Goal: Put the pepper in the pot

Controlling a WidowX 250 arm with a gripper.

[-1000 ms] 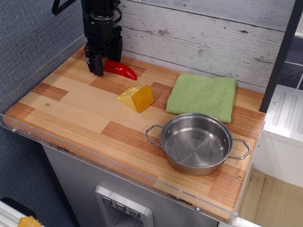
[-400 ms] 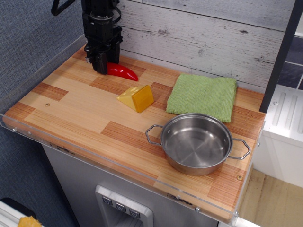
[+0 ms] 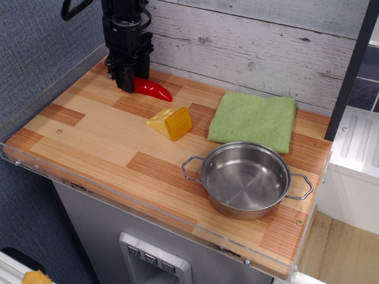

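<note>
- Nearest to the camera, the pot (image 3: 246, 178) stands empty at the front right of the table (image 3: 89, 142), with one wire handle to each side.
- Behind the pot lies a green cloth (image 3: 253, 120), and left of the cloth sits a yellow cheese wedge (image 3: 171, 122), about midway between the pot and the far corner.
- Farthest away, in the back left corner near the wall, the pepper (image 3: 151, 89) lies with its tip pointing to the right; it is well apart from the pot.
- The gripper (image 3: 126, 81) comes straight down from above, and its fingers cover the stem end of the pepper. They look closed on it, so I judge the pepper is held, perhaps just off the wood.
- Risk: the hold is at one end only, so the glossy pepper could swing or slip out on the way.
- Risk: a low path toward the pot could hit the cheese wedge and push it.
</note>
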